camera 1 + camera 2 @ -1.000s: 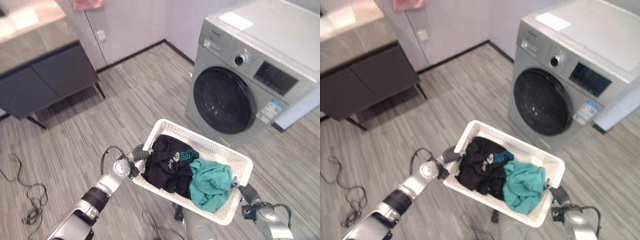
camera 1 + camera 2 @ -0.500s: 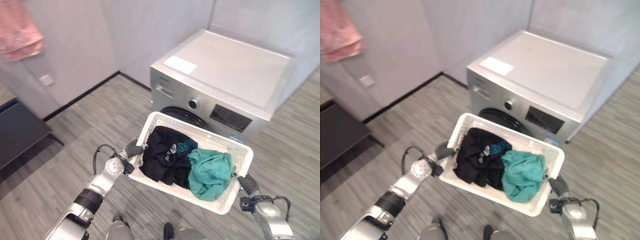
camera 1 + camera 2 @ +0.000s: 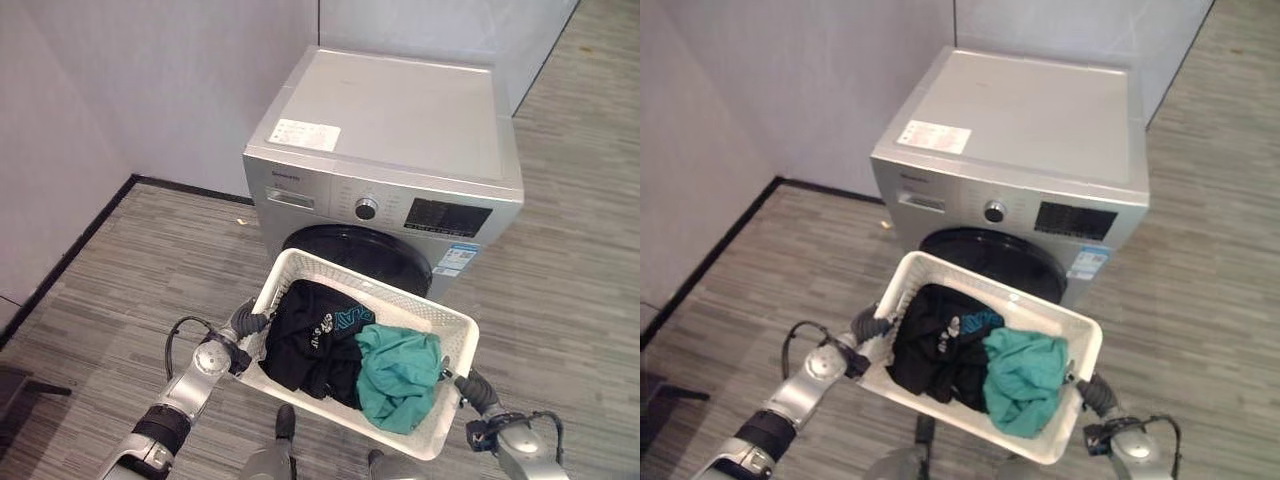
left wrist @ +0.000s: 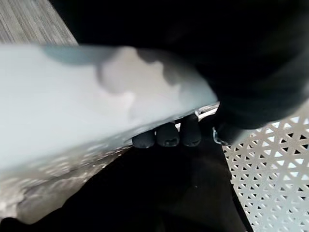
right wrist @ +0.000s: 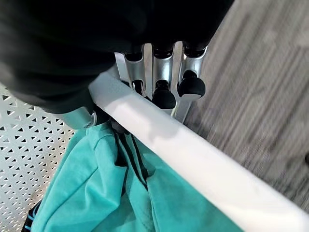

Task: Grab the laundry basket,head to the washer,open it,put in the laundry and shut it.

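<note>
Washer (image 3: 400, 150) sits in the upper centre of the frame, silver, round dark door (image 3: 360, 255) shut. White laundry basket (image 3: 452, 335) is held in the lower centre, just in front of the door, off the grey striped floor (image 3: 130, 260). Inside it: black garment (image 3: 310, 340) on the left, teal garment (image 3: 398, 375) on the right. Left hand (image 3: 245, 322) has its fingers (image 4: 168, 134) curled around the basket's left rim. Right hand (image 3: 470, 388) has its fingers (image 5: 164, 96) hooked around the right rim.
</note>
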Controlling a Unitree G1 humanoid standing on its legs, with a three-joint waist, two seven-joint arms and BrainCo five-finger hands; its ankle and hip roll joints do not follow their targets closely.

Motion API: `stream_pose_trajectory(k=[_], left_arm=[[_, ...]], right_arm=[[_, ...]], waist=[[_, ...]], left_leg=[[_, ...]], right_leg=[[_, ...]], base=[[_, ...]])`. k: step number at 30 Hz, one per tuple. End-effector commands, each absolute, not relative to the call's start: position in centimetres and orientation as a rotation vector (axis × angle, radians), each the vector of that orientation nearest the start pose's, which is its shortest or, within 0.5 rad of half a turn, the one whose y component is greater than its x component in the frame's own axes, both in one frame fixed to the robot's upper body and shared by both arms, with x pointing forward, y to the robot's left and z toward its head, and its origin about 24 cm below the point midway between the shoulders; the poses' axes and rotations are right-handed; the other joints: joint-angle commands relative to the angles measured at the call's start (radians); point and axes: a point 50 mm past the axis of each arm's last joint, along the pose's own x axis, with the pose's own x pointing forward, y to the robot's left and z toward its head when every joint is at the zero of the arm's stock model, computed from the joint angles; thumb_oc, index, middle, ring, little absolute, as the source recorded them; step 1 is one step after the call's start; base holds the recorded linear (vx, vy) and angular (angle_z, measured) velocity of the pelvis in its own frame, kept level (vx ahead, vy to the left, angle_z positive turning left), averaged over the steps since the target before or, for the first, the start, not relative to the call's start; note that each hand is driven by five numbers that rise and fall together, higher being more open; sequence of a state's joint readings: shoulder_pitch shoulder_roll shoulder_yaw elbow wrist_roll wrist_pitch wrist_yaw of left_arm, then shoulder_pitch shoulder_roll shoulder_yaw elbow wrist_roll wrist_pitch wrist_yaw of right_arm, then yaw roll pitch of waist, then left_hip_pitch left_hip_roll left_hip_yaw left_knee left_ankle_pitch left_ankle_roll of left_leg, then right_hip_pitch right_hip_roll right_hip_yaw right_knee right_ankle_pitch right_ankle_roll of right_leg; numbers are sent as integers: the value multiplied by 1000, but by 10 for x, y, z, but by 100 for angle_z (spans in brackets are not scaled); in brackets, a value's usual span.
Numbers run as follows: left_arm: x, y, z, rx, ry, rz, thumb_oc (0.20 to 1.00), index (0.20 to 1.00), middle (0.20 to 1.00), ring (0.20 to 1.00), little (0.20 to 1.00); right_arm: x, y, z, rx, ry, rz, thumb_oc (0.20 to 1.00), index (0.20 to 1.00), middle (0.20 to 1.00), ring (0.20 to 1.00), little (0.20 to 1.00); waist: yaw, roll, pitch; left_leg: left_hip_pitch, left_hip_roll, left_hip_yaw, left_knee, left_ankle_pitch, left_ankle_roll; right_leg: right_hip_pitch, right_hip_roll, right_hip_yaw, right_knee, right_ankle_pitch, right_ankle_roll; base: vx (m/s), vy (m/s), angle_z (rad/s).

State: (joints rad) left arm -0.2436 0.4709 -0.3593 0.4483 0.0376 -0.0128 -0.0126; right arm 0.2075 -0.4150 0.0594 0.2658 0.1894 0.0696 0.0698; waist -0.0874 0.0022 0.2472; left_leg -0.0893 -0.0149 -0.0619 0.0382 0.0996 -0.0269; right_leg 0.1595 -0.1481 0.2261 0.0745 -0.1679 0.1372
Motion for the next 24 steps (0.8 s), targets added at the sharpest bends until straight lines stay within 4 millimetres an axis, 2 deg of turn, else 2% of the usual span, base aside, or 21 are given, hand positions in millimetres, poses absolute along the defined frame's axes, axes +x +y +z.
stream_pose_trajectory(k=[1, 3, 4, 5, 6, 8, 9, 10, 11, 13, 15, 16, 18, 19, 20, 22, 23, 24], left_arm=[[295, 271, 58, 617, 95, 96, 200, 200, 200, 200, 200], [292, 280, 70, 631, 55, 136, 200, 200, 200, 200, 200], [288, 289, 87, 641, -10, 177, 200, 200, 200, 200, 200], [288, 290, 88, 641, -10, 178, 200, 200, 200, 200, 200], [284, 295, 103, 664, -69, 206, 200, 200, 200, 200, 200], [281, 297, 110, 680, -96, 218, 200, 200, 200, 200, 200], [278, 300, 120, 696, -138, 235, 200, 200, 200, 200, 200], [266, 306, 130, 706, -166, 249, 200, 200, 200, 200, 200], [265, 306, 129, 706, -163, 247, 200, 200, 200, 200, 200], [245, 314, 140, 727, -188, 263, 200, 200, 200, 200, 200], [236, 318, 143, 734, -193, 270, 200, 200, 200, 200, 200], [225, 322, 155, 732, -230, 283, 200, 200, 200, 200, 200], [220, 323, 165, 714, -265, 279, 200, 200, 200, 200, 200], [223, 321, 179, 702, -309, 251, 200, 200, 200, 200, 200], [224, 321, 180, 700, -310, 251, 200, 200, 200, 200, 200], [234, 317, 192, 703, -345, 214, 200, 200, 200, 200, 200], [257, 303, 210, 708, -397, 144, 200, 200, 200, 200, 200], [260, 302, 211, 706, -401, 143, 200, 200, 200, 200, 200]], right_arm=[[204, -297, 15, -243, 281, -139, 200, 200, 200, 200, 200], [214, -296, 28, -254, 221, -130, 200, 200, 200, 200, 200], [222, -298, 44, -279, 154, -139, 200, 200, 200, 200, 200], [223, -298, 44, -279, 154, -138, 200, 200, 200, 200, 200], [222, -301, 55, -297, 109, -163, 200, 200, 200, 200, 200], [218, -304, 62, -313, 85, -179, 200, 200, 200, 200, 200], [213, -310, 69, -329, 59, -206, 200, 200, 200, 200, 200], [198, -321, 78, -353, 47, -248, 200, 200, 200, 200, 200], [197, -321, 78, -354, 50, -247, 200, 200, 200, 200, 200], [178, -330, 84, -362, 48, -278, 200, 200, 200, 200, 200], [171, -333, 89, -377, 47, -286, 200, 200, 200, 200, 200], [165, -342, 103, -418, 24, -302, 200, 200, 200, 200, 200], [168, -345, 120, -448, -26, -303, 200, 200, 200, 200, 200], [176, -346, 139, -484, -85, -285, 200, 200, 200, 200, 200], [177, -346, 140, -484, -87, -286, 200, 200, 200, 200, 200], [190, -343, 159, -522, -141, -247, 200, 200, 200, 200, 200], [207, -338, 183, -557, -207, -193, 200, 200, 200, 200, 200], [208, -339, 183, -556, -210, -198, 200, 200, 200, 200, 200]], waist=[[29, 24, -96], [44, 19, -93], [63, 18, -89], [63, 18, -89], [67, 14, -92], [61, 9, -97], [57, 7, -100], [53, 5, -107], [52, 5, -111], [48, 0, -118], [44, -4, -122], [45, -10, -130], [48, -12, -139], [53, -13, -150], [52, -13, -149], [56, -13, -160], [57, -16, -167], [59, -15, -164]], left_leg=[[-21, 127, 74, 77, -102, -51], [-4, 129, 132, 73, -117, -43], [14, 135, 178, 66, -136, -42], [12, 137, 179, 64, -131, -42], [17, 136, 194, 56, -132, -42], [19, 132, 194, 51, -132, -40], [21, 130, 193, 48, -135, -38], [22, 124, 190, 40, -127, -33], [26, 122, 188, 38, -135, -34], [30, 117, 181, 30, -135, -32], [33, 115, 177, 26, -135, -32], [35, 113, 171, 16, -132, -32], [39, 111, 164, 6, -128, -33], [45, 110, 158, -5, -123, -35], [45, 109, 157, -7, -122, -35], [50, 109, 152, -16, -116, -37], [53, 111, 142, -22, -108, -41], [53, 111, 140, -23, -107, -41]], right_leg=[[-97, 52, 16, 32, 48, -26], [-132, 33, 1, 36, 71, -8], [-153, 0, -93, 29, 88, 1], [-156, 2, -92, 26, 93, 0], [-163, -15, -147, 17, 114, 15], [-154, -19, -157, 7, 117, 20], [-149, -24, -156, -1, 116, 20], [-142, -30, -161, -13, 120, 17], [-137, -32, -163, -15, 113, 18], [-126, -36, -169, -28, 110, 17], [-122, -36, -169, -31, 108, 17], [-116, -36, -172, -37, 105, 15], [-112, -35, -178, -43, 104, 14], [-107, -36, -184, -52, 107, 14], [-106, -36, -185, -53, 108, 14], [-99, -35, -192, -59, 109, 17], [-92, -33, -197, -58, 107, 16], [-92, -33, -199, -58, 106, 16]], base=[[-10, 142, -96], [-46, 171, -110], [-60, 105, -90], [-72, 71, -115], [-26, 27, -116], [4, 34, -38], [7, 42, 38], [39, 44, 32], [37, 26, 20], [23, 1, 9], [26, -11, 17], [59, -15, 13], [23, -28, 6], [14, -24, 9], [8, -22, 12], [1, -28, 11], [0, -35, 9], [-5, -36, 10]])
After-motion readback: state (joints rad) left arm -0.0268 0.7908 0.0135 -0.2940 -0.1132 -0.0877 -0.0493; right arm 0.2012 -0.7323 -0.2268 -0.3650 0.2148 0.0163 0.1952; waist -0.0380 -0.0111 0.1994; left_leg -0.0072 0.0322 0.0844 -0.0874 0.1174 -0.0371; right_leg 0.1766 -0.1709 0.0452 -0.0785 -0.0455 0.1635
